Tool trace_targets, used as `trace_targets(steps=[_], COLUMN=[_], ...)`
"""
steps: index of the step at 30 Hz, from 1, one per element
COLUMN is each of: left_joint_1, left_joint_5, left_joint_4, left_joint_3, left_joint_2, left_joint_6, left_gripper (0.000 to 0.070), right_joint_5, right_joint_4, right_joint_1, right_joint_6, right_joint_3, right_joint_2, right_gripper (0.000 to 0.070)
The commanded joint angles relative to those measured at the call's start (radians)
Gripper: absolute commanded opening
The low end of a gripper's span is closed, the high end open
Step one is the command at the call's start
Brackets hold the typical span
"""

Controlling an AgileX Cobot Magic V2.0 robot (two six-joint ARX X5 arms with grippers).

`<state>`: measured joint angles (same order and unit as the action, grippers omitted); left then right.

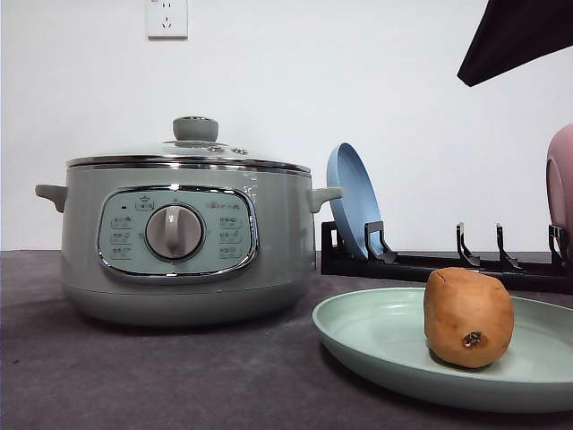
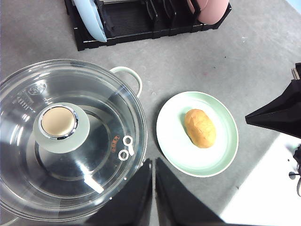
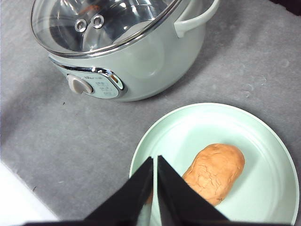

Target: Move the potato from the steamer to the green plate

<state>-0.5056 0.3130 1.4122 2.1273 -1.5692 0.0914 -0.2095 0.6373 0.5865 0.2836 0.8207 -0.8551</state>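
Observation:
The orange-brown potato (image 1: 468,318) lies on the pale green plate (image 1: 376,333) at the front right of the table. The sage-green steamer (image 1: 179,291) stands to the left with its glass lid (image 1: 192,150) on. In the left wrist view my left gripper (image 2: 152,161) hangs shut and empty above the steamer's lid (image 2: 70,141), with the potato (image 2: 200,128) and plate (image 2: 171,129) off to its side. In the right wrist view my right gripper (image 3: 155,158) is shut and empty above the plate (image 3: 202,125), just beside the potato (image 3: 214,172); the steamer (image 3: 141,56) lies beyond.
A black dish rack (image 1: 421,265) stands behind the plate, holding a blue plate (image 1: 351,202) and a pink dish (image 1: 561,184). A dark part of an arm (image 1: 519,40) hangs at the upper right. The grey mat ends at a white edge (image 3: 14,197).

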Motion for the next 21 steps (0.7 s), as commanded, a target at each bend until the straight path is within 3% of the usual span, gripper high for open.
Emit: trace_targets(steps=[1, 5, 13, 17, 21], left_joint_1=[-0.007, 0.001, 0.123, 0.228, 0.348], left_joint_5=[0.002, -0.006, -0.006, -0.006, -0.007], left_joint_4=[0.028, 0.002, -0.271, -0.397, -0.551], left_joint_3=[0.027, 0.026, -0.006, -0.12, -0.331], left_joint_2=[-0.007, 0.023, 0.223, 0.364, 0.532], left_joint_6=[0.002, 0.049, 0.042, 0.043, 0.052], left_gripper=[0.0001, 0.0001, 0.0001, 0.0001, 0.0001], right_joint_5=[0.0, 0.0, 0.0, 0.0, 0.0], right_joint_4=[-0.012, -0.012, -0.012, -0.012, -0.012], right_joint_1=[0.007, 0.007, 0.007, 0.007, 0.007], right_joint_6=[-0.011, -0.011, -0.011, -0.011, -0.011], right_joint_3=[0.013, 0.013, 0.013, 0.013, 0.013], right_joint_2=[-0.005, -0.005, -0.005, -0.005, -0.005], right_gripper=[0.0, 0.0, 0.0, 0.0, 0.0])
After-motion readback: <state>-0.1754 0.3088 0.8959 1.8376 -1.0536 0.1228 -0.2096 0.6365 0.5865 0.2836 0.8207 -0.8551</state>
